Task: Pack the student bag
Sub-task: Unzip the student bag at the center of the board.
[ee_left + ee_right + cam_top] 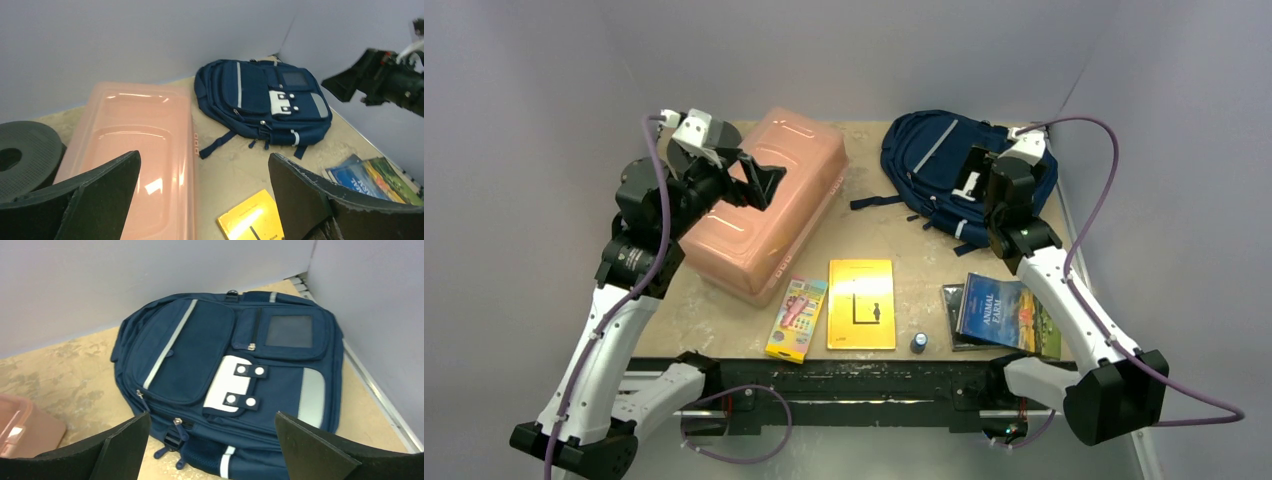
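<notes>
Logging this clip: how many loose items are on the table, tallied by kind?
Backpack: 1
Pink box: 1
Books: 2 (yellow book, Animal Farm book)
Colourful pack: 1
Small blue-capped item: 1
Flat dark item under the Animal Farm book, kind unclear: 1
Black round disc: 1
Total: 8

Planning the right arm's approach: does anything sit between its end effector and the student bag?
Nothing visible does. The open right end effector points straight at the student bag, whose front is uncovered; the pink box lies off to one side.
</notes>
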Robot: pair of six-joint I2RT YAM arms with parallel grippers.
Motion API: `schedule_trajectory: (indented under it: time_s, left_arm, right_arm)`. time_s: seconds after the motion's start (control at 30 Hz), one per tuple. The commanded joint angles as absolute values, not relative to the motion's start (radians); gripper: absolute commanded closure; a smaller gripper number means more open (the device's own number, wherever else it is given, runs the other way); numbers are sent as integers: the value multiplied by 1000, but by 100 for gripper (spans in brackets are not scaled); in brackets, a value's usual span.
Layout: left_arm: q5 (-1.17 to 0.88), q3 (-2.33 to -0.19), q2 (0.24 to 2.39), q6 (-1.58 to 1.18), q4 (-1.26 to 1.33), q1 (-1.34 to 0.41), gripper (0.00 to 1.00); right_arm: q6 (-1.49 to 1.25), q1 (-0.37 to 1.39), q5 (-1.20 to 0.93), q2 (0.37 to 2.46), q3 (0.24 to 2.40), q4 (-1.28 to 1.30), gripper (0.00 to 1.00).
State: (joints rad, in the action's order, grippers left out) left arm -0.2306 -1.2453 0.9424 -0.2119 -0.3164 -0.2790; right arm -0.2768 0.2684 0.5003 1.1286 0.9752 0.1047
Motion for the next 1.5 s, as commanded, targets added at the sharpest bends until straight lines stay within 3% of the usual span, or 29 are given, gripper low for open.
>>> schedule_trajectory:
  time_s: [0.0,0.13,0.33,0.53,0.87,1.03,1.47]
  left_arm:
    - [-298,-1202,912,-159,-312,-347,0]
    - [-295,-1197,913,-161,-320,-405,0]
    - [-223,-1183,913,-118,-338,-508,0]
    - [-159,-1181,962,-106,-353,-597,0]
    - [-50,-1195,1038,-42,-403,-717,1]
    - [-36,-1204,1075,-31,-416,-736,4]
    - [-19,-1205,1131,-30,-422,-773,7]
  right_arm:
    - [-311,266,395,1183,1058,123,1]
    - [-368,235,362,1251,1097,168,1]
    - [-488,76,86,1359,1112,157,1]
    - [-491,60,-56,1581,1270,167,1]
    - [-522,76,41,2002,1664,208,1]
    - [-522,80,44,2091,1689,60,1]
    - [-522,109,6,2253,1796,-9,1]
